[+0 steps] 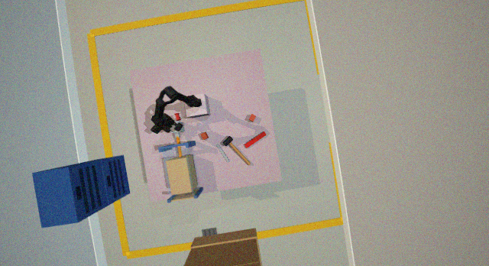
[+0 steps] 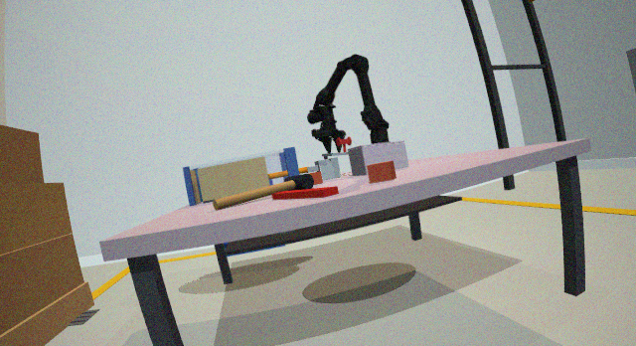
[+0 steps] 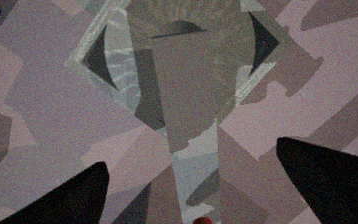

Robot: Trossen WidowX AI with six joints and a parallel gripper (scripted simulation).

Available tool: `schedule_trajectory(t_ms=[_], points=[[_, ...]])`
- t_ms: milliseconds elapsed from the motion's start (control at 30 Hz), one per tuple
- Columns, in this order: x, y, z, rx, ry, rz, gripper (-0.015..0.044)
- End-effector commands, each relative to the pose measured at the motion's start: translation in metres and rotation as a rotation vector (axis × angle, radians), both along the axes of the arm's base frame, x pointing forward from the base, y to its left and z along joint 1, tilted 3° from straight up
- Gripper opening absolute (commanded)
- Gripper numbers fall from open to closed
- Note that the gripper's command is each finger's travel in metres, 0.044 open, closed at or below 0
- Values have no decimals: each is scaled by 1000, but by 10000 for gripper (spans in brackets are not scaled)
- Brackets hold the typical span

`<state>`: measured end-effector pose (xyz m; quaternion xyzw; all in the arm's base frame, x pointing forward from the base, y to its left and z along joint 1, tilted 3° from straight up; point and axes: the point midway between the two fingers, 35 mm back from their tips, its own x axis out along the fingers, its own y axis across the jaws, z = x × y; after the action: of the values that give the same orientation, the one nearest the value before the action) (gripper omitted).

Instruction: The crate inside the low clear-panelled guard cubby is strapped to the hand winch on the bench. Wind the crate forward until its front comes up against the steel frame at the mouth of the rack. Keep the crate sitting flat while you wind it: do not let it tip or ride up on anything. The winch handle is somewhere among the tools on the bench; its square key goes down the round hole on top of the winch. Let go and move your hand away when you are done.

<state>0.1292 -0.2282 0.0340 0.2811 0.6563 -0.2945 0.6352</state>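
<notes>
Below the spread fingers, the winch (image 1: 174, 131) (image 2: 328, 168) (image 3: 125, 75) stood on the bench (image 1: 237, 82) (image 2: 447, 172) with the handle (image 2: 335, 154) (image 3: 195, 165) lying across its top. At the handle's outer end, the red knob (image 1: 177, 116) (image 2: 344, 141) (image 3: 202, 220) stood up near the fingers, only its edge showing low between them in the wrist view. The gripper (image 1: 178, 127) (image 2: 334, 149) (image 3: 192, 158) was wide open, nothing grasped. From the winch, the orange strap (image 1: 179, 147) (image 2: 278, 175) ran away from the fingers, past the blue frame (image 1: 168, 147) (image 2: 293, 161), to the crate (image 1: 179, 175) (image 2: 234, 179). That crate looked flat, well apart from the fingers and short of the frame at the rack mouth. Farther out to one side lay the hammer (image 1: 240, 154) (image 2: 253, 194) and a red bar (image 1: 255, 140) (image 2: 305, 193).

Handle looked already fitted, so the step in hand was probably getting hold of it for winding. Next move called for centring the fingers on the knob or arm, closing, then circling about the winch's axis. Off-centre closing could have knocked the handle round or lifted the key out; winding too hard at the frame could have tipped the crate.
</notes>
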Motion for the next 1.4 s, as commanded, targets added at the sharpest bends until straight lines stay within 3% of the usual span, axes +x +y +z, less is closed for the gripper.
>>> schedule_trajectory(t_ms=[0, 367, 800, 1200, 1367], points=[[-1, -1, -6, -3, 5, 4, 440], [-2, -1, -20, -3, 5, 4, 440], [0, -1, -14, -4, -2, -2, 99], [0, -1, -14, -4, -2, -2, 0], [0, -1, -14, -4, -2, -2, 0]])
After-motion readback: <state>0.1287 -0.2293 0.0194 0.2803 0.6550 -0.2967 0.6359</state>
